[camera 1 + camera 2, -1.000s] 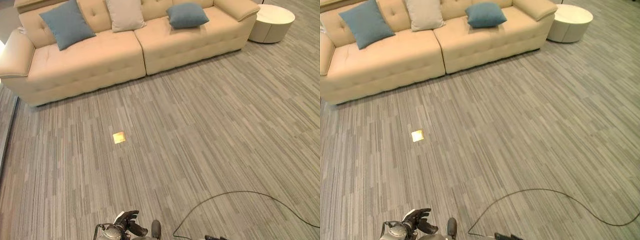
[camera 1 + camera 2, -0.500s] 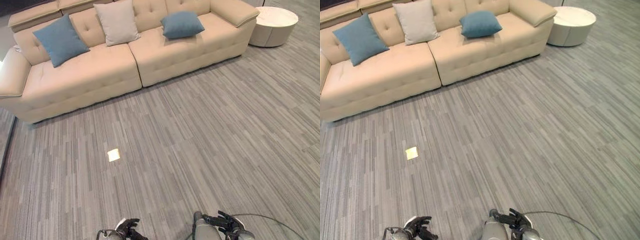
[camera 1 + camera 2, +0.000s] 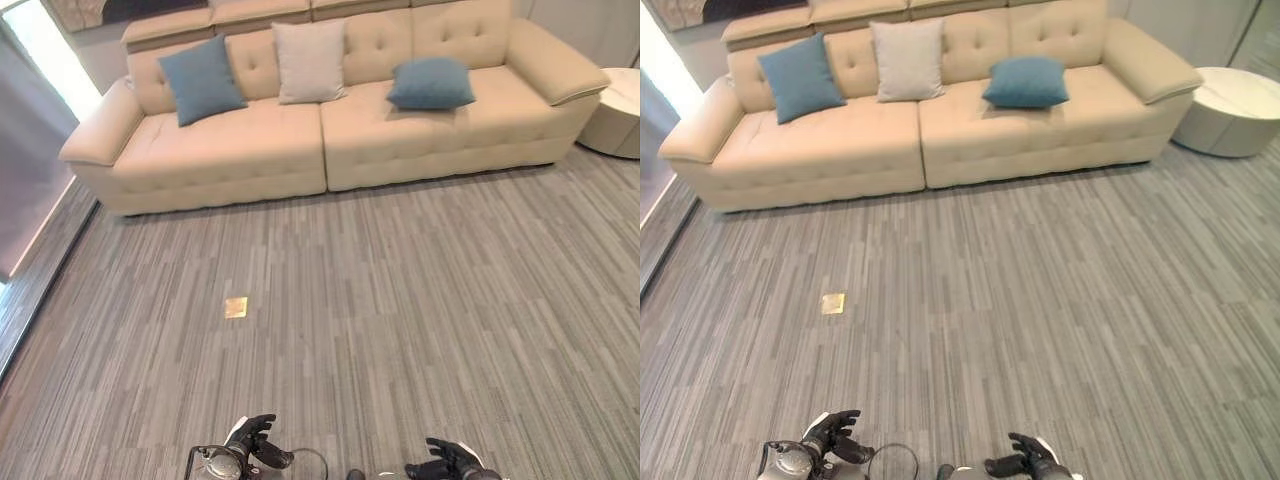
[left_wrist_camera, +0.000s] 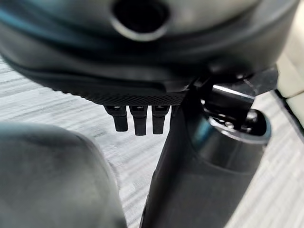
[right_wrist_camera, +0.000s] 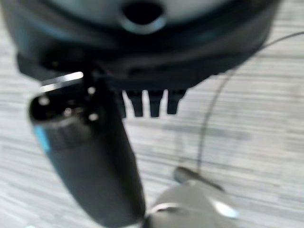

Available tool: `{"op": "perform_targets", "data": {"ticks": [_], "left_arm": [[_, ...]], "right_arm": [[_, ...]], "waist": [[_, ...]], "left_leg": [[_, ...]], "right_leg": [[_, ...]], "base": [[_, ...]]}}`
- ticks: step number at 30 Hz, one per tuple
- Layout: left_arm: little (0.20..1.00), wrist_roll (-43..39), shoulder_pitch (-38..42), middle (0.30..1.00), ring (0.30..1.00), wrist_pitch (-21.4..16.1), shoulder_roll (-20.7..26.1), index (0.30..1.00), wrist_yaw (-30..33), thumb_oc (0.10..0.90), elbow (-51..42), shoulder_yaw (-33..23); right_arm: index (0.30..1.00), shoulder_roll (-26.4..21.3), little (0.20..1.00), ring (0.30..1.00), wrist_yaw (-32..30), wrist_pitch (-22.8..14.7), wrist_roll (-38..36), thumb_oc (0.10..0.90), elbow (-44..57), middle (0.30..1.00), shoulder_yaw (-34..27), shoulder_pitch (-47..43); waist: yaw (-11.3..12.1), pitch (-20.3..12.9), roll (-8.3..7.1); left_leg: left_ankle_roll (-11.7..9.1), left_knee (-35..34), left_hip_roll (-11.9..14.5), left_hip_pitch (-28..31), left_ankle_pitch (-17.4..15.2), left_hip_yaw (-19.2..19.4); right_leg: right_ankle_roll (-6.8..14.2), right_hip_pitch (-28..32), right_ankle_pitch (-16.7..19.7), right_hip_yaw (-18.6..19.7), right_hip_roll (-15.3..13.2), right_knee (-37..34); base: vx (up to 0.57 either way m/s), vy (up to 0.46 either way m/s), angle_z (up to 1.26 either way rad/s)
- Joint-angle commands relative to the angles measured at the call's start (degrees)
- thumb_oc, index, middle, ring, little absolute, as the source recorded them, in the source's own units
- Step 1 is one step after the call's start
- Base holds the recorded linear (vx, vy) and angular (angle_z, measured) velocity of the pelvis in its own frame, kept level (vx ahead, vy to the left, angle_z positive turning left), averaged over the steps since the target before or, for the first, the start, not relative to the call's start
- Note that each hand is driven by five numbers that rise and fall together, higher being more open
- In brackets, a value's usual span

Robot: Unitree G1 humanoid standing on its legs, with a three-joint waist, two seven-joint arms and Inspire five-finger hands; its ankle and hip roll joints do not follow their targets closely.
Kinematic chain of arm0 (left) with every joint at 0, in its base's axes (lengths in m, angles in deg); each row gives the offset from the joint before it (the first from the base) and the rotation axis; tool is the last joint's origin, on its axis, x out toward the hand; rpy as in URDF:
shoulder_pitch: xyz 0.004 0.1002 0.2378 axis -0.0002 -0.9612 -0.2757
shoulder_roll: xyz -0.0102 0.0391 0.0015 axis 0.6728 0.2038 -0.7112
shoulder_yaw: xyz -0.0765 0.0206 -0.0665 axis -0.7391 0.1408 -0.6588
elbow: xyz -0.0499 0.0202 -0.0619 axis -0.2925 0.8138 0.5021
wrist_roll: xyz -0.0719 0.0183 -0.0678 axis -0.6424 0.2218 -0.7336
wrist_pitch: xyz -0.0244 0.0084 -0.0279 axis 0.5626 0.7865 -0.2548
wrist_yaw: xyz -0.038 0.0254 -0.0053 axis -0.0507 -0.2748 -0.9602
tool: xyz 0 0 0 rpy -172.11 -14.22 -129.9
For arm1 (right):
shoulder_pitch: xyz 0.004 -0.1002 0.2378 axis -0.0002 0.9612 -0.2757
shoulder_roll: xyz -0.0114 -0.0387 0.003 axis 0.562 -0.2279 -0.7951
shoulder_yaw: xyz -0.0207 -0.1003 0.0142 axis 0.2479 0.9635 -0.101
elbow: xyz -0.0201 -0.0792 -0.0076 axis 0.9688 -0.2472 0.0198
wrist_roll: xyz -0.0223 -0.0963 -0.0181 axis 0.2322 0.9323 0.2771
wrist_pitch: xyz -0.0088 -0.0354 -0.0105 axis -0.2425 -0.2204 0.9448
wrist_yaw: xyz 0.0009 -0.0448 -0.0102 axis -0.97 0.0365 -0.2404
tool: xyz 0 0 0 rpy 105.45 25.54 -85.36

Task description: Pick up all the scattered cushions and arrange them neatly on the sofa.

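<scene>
Three cushions on sofa [image 3: 820, 145]: blue cushion [image 3: 800, 78] and beige cushion [image 3: 907, 60] upright against backrest, second blue cushion [image 3: 1026, 82] flat on seat. None on carpet [image 3: 1040, 290]. Left hand [image 3: 830, 435], right hand [image 3: 1025, 462] low, fingers loosely spread, empty. Cushions likely soft, light, squashy: you should pinch corner or edge.

Left hand [image 3: 252, 441] and right hand [image 3: 447, 460] hang low, fingers relaxed, holding nothing.

Saw a far sofa [image 3: 330, 140] holding a blue cushion [image 3: 201, 80], beige cushion [image 3: 310, 62], another blue cushion [image 3: 431, 83].
</scene>
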Motion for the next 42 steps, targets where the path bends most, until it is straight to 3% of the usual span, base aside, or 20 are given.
{"op": "perform_targets", "data": {"ticks": [1,6,8,10,13,14,15,16,17,20,22,25,26,30,33,37,38,39,40,42], "left_arm": [[0.900,0.9,0.0,0.900,0.900,-1.0,-0.2,0.900,1.5,0.800,0.2,1.8],[0.900,1.2,-1.0,0.900,0.900,-0.9,-0.5,0.900,1.3,0.800,3.5,0.5],[0.900,2.0,-2.3,0.900,0.900,-0.6,-0.5,0.900,1.0,0.800,5.0,-0.3],[0.900,2.4,-4.2,0.900,0.900,-0.2,-0.4,0.900,0.7,0.800,7.2,-2.0],[0.900,2.0,-4.3,0.900,0.900,-0.3,-0.4,0.900,0.6,0.800,7.2,-2.3],[0.900,1.2,-4.3,0.900,0.900,-0.3,-0.1,0.900,0.4,0.800,6.8,-2.8],[0.900,1.2,-4.3,0.900,0.900,-0.3,0.0,0.900,0.4,0.800,6.8,-2.8],[0.900,0.8,-3.6,0.900,0.900,-0.3,0.2,0.900,0.5,0.800,5.8,-3.0],[0.900,0.8,-2.9,0.900,0.900,-0.3,0.4,0.900,0.6,0.800,5.4,-2.4],[0.900,0.7,-1.9,0.900,0.900,-0.3,0.8,0.900,0.6,0.800,3.8,-1.9],[0.900,0.8,-1.5,0.900,0.900,-0.2,0.9,0.900,0.7,0.800,3.6,-1.9],[0.900,0.8,-0.2,0.900,0.900,-0.5,0.9,0.900,1.0,0.800,2.5,-1.3],[0.900,2.1,0.8,0.900,0.900,-0.6,0.8,0.900,1.5,0.800,2.5,-0.2],[0.900,5.5,1.4,0.900,0.900,-1.0,0.1,0.900,1.5,0.800,3.4,1.8],[0.900,6.5,0.8,0.900,0.900,-1.3,-0.6,0.900,1.5,0.800,4.5,1.8],[0.900,5.1,-0.4,0.900,0.900,-1.1,-1.2,0.900,1.5,0.800,5.4,0.3],[0.900,4.2,-1.1,0.900,0.900,-0.7,-1.3,0.900,1.2,0.800,5.5,-0.4],[0.900,4.2,-1.1,0.900,0.900,-0.7,-1.3,0.900,1.2,0.800,5.4,-0.4],[0.900,2.9,-1.3,0.900,0.900,-0.4,-1.1,0.900,1.5,0.800,4.6,-0.9],[0.900,2.8,-1.2,0.900,0.900,-0.3,-0.8,0.900,1.5,0.800,3.9,-0.8]], "right_arm": [[0.900,-3.2,0.900,0.900,-0.1,-0.4,0.5,0.800,-1.0,0.900,-2.5,2.6],[0.900,-1.9,0.900,0.900,-0.1,-0.6,0.7,0.800,-2.5,0.900,-1.4,1.8],[0.900,-0.9,0.900,0.900,-0.1,-0.3,1.4,0.800,-2.8,0.900,-0.7,1.7],[0.900,0.3,0.900,0.900,0.4,0.1,3.2,0.800,-3.8,0.900,0.2,1.6],[0.900,0.9,0.900,0.900,0.7,0.1,3.6,0.800,-4.0,0.900,0.3,1.8],[0.900,1.5,0.900,0.900,1.2,-0.1,3.2,0.800,-3.5,0.900,0.1,1.8],[0.900,1.5,0.900,0.900,1.2,-0.1,3.2,0.800,-3.5,0.900,0.0,1.8],[0.900,1.9,0.900,0.900,1.6,0.0,3.5,0.800,-3.2,0.900,0.0,1.9],[0.900,2.1,0.900,0.900,1.7,0.1,3.7,0.800,-3.1,0.900,0.0,2.1],[0.900,2.4,0.900,0.900,2.0,0.0,3.6,0.800,-2.5,0.900,-0.4,2.6],[0.900,2.5,0.900,0.900,1.9,0.0,3.6,0.800,-2.2,0.900,-0.7,2.9],[0.900,2.6,0.900,0.900,1.6,-0.2,4.1,0.800,-1.5,0.900,-0.3,3.3],[0.900,2.3,0.900,0.900,1.6,-0.1,4.1,0.800,-0.7,0.900,-0.3,3.0],[0.900,1.6,0.900,0.900,1.6,0.2,4.4,0.800,-1.0,0.900,-0.1,2.2],[0.900,1.1,0.900,0.900,1.8,0.5,5.3,0.800,-1.3,0.900,-0.3,2.9],[0.900,1.1,0.900,0.900,1.7,0.4,5.0,0.800,-2.0,0.900,-0.9,4.5],[0.900,1.0,0.900,0.900,1.8,0.6,4.8,0.800,-2.6,0.900,-0.9,4.8],[0.900,1.0,0.900,0.900,1.8,0.6,4.8,0.800,-2.6,0.900,-0.9,4.8],[0.900,0.6,0.900,0.900,1.3,0.3,3.4,0.800,-2.6,0.900,-0.9,4.5],[0.900,0.3,0.900,0.900,1.1,0.2,2.7,0.800,-2.2,0.900,-0.6,4.2]], "waist": [[1.4,2.6,3.80],[4.9,2.2,5.07],[6.1,1.9,4.94],[8.7,-0.1,4.42],[9.5,-1.1,3.48],[10.4,-2.4,1.83],[10.4,-2.5,1.75],[10.6,-2.6,1.30],[9.8,-2.2,0.87],[8.0,-1.9,3.46],[7.0,-1.4,3.75],[4.7,-0.6,3.80],[2.8,-0.2,3.51],[0.0,0.4,2.68],[-1.5,0.7,3.32],[-2.6,-0.6,3.04],[-2.2,-1.2,3.35],[-2.3,-1.2,3.42],[-1.1,-0.1,2.92],[-0.6,0.5,1.70]], "left_leg": [[-1.4,-17.7,-0.9,3.3,-5.6,1.4],[-1.5,-35.0,-5.7,-0.7,-0.9,2.3],[-0.8,-36.7,-7.0,-2.2,-0.3,4.5],[0.9,-35.9,-9.3,-1.5,0.5,-0.7],[1.6,-33.1,-11.1,-2.2,1.2,-2.5],[2.9,-29.9,-12.2,-1.9,-1.0,-1.6],[2.9,-29.8,-12.3,-2.0,-1.1,-1.6],[4.5,-27.6,-12.3,-0.6,-4.0,-0.5],[5.7,-27.0,-13.4,1.5,-5.9,-0.2],[7.2,-28.0,-11.9,6.8,-8.5,0.0],[7.5,-28.6,-12.0,9.6,-9.4,-0.4],[6.6,-29.0,-12.3,14.3,-12.4,-1.7],[5.4,-28.7,-12.0,17.0,-14.7,-2.9],[3.5,-28.7,-12.0,20.8,-18.8,-4.0],[1.8,-29.8,-10.1,25.8,-21.0,-4.5],[0.2,-26.6,-8.1,27.4,-19.8,-7.3],[-1.7,-20.8,-5.6,25.0,-14.7,-7.2],[-1.7,-20.6,-5.6,24.9,-14.8,-7.2],[-2.9,-4.9,-3.2,17.9,-4.4,-7.5],[-1.7,1.5,-3.1,14.3,-3.2,-6.1]], "right_leg": [[7.8,2.7,1.3,7.1,-3.8,-3.4],[7.8,9.8,-1.6,9.0,-0.1,-5.9],[7.5,12.7,-2.4,10.7,0.9,-6.8],[7.6,15.5,-3.7,14.0,1.3,-6.9],[8.6,16.5,-3.8,14.3,0.6,-5.7],[10.8,15.6,-0.9,14.9,-0.7,-0.1],[10.8,15.5,-1.0,15.0,-0.8,0.0],[15.7,10.6,9.7,14.3,-2.0,13.5],[18.0,8.6,13.9,12.9,-3.5,19.5],[17.4,3.5,15.7,7.7,-4.3,31.3],[16.8,1.2,14.5,5.5,-6.0,33.7],[14.3,-2.7,8.9,2.1,-9.5,25.8],[13.0,-5.3,6.5,2.4,-10.3,16.8],[14.4,-9.9,10.3,7.6,-12.0,0.6],[16.2,-11.1,14.6,5.7,-13.1,-7.5],[15.0,-11.0,15.3,9.2,-10.4,-3.6],[13.2,-9.6,12.8,9.0,-8.3,-2.2],[13.1,-9.7,12.7,8.9,-8.3,-2.1],[10.1,-6.7,9.8,8.3,-6.6,-1.7],[9.1,-5.4,9.2,8.1,-6.5,-2.0]], "base": [[0.25,-0.067,0.84],[0.35,-0.075,-0.28],[0.57,-0.045,-0.24],[0.61,0.011,-0.48],[0.39,0.059,-1.00],[0.40,0.078,-0.78],[0.46,0.135,-0.59],[0.32,0.121,-0.24],[0.43,0.189,-0.15],[0.39,0.165,0.18],[0.30,0.063,0.31],[0.40,-0.069,0.24],[0.57,-0.214,0.25],[0.39,-0.188,0.14],[0.52,-0.289,0.05],[0.38,-0.310,0.31],[0.19,-0.196,0.30],[0.32,-0.457,0.34],[0.18,-0.397,0.21],[0.18,-0.410,0.22]]}}
